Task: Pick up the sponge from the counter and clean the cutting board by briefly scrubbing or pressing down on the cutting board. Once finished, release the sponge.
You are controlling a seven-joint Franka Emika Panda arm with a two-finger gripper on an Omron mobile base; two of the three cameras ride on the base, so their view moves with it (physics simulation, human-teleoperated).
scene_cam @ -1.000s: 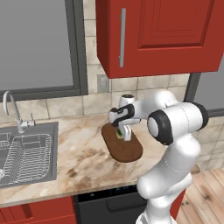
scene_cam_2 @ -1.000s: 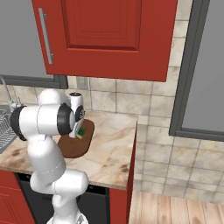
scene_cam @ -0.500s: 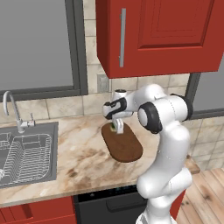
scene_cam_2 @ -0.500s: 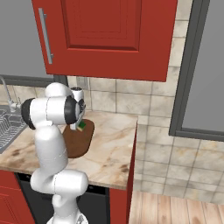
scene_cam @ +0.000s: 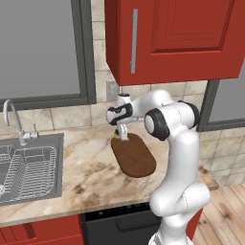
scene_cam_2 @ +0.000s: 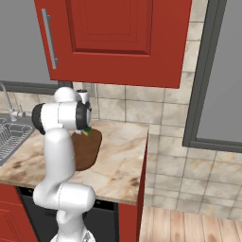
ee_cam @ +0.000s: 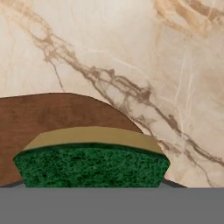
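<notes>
End effector (scene_cam: 123,134): closed on the sponge (ee_cam: 92,164), green face and yellow layer showing between its tips. Cutting board (scene_cam: 134,154): directly beneath the end effector at the board's far rounded end, flat on the marble desk (scene_cam: 86,172). Sink (scene_cam: 28,167): well off to its left.

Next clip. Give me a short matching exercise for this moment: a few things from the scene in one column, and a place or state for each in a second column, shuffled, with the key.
Things:
1. sponge
2. cutting board
3. sink
4. cabinet

Places or states:
A. hangs on the wall above the counter, red door shut
B. held in the pincer, above the rounded far end of the board
C. sunk into the counter at the left, wire rack inside
D. lies flat on the marble counter, dark brown

Pairs: 1-B, 2-D, 3-C, 4-A
</notes>
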